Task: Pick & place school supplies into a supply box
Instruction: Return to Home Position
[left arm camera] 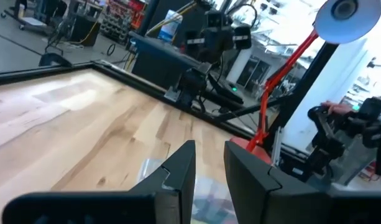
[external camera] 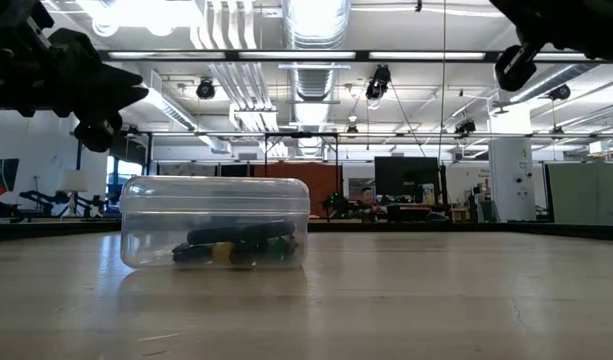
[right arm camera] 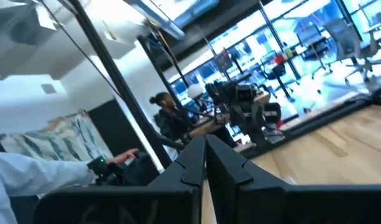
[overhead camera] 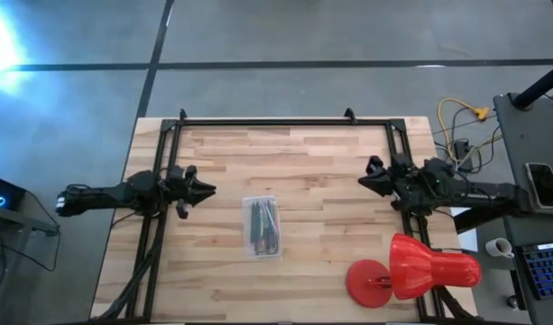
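The clear supply box rests on its base at the middle of the wooden table; it also shows in the low view. Several pens, dark, green and yellow, lie inside it. No supplies show loose on the table. My left gripper hangs above the table to the left of the box, its fingers a little apart and empty. My right gripper hangs above the table to the right of the box, its fingers shut together and empty.
A big red lamp stands on the table at the near right corner. A black frame runs along the table's far, left and right edges. A person and a pale sleeve show beyond the table.
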### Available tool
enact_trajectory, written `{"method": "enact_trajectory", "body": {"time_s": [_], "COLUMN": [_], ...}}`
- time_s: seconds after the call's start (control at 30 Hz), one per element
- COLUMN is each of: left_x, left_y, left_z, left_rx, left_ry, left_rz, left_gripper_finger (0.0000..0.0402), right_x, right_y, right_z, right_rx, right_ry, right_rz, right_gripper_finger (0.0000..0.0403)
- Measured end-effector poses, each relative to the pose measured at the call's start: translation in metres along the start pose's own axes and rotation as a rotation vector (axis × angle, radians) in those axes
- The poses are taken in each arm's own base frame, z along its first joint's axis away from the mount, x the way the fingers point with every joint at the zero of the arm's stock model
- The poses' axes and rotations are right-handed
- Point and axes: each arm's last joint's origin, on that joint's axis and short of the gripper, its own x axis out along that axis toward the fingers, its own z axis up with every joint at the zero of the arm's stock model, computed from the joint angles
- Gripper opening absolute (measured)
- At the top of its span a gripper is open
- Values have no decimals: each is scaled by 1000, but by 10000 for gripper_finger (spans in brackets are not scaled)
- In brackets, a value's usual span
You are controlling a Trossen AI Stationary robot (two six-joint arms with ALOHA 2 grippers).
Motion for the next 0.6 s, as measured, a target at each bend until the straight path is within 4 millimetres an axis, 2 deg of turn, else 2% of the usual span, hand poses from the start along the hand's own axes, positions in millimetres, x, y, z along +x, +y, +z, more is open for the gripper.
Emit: {"method": "enact_trajectory", "body": {"time_s": [0.13, 0.33, 0.6], "left_x": [0, 1, 4], "left_y": [-1, 0, 2], "left_z": [1, -1, -5], "left_rx": [0, 0, 0], "left_ry": [-12, 8, 67], "left_rz": [-6, 4, 32], "left_gripper_finger": [69, 69, 69], "right_x": [-7, -15, -24], "right_y": [-3, -18, -32], "right_z": [-6, -36, -61], "right_rx": [-6, 16, 76], "right_ry": [-19, 42, 277], "right_rz": [14, -2, -150], "right_gripper_finger": [8, 8, 9]}}
